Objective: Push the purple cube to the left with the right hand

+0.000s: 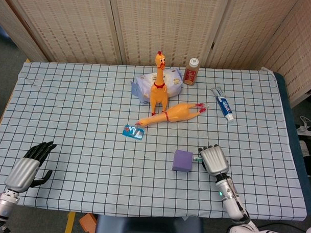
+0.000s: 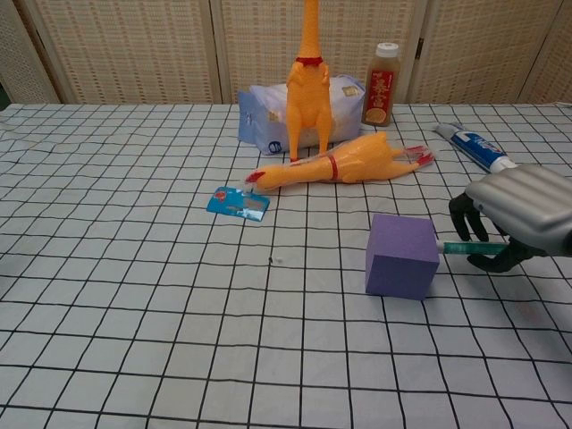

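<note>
Chest view: the right hand [image 2: 514, 214] grips a thin green stick [image 2: 472, 248] — its tip touches the purple cube [image 2: 401, 256], which sits toward the table's [image 1: 69, 108] front edge, right of middle. The left hand [image 1: 27, 169] rests open-fingered at the front-left corner.

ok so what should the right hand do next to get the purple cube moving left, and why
Probably keep sliding the right hand leftward at table height. In the chest view it sits just right of the purple cube, gripping a green pen-like thing whose tip looks level with the cube's right face; contact can't be confirmed. The checked cloth to the cube's left is bare nearby.
</note>
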